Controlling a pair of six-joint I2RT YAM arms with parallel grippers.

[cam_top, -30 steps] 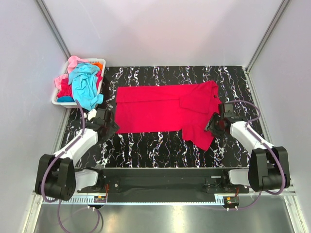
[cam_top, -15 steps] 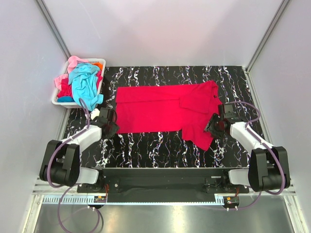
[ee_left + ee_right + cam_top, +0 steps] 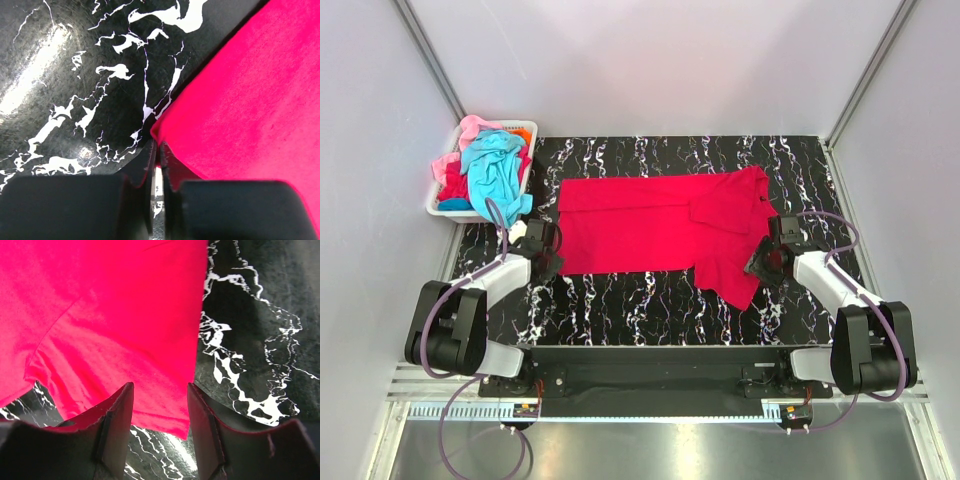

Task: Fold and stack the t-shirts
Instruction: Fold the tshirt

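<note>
**Top view.** The red t-shirt (image 3: 660,225) is spread flat across the middle of the black marbled table (image 3: 650,300). One sleeve is folded inward on the right side, and a flap points toward the near edge. The left gripper (image 3: 554,260) is placed at the near left corner of the red t-shirt. The right gripper (image 3: 756,264) is placed at the flap on the right side. A white basket (image 3: 445,212) is located at the far left corner of the table. It holds a turquoise t-shirt (image 3: 495,170), a pink t-shirt (image 3: 470,128) and an orange t-shirt (image 3: 523,130) in a loose heap.

**Left wrist view.** The fingers of the left gripper (image 3: 156,150) are brought almost together, with only a thin slit between them. The corner of the red t-shirt (image 3: 240,100) is pinched at the tips, and the cloth is raised there into a small peak. The table (image 3: 75,75) is seen bare to the left of the fingers.

**Right wrist view.** The right gripper (image 3: 160,410) is held partly open. The lower edge of the red t-shirt (image 3: 110,315) lies in the gap between the fingers. Nothing is gripped. Contact between the fingertips and the cloth cannot be determined. The table (image 3: 250,340) is exposed to the right of the cloth edge.
</note>
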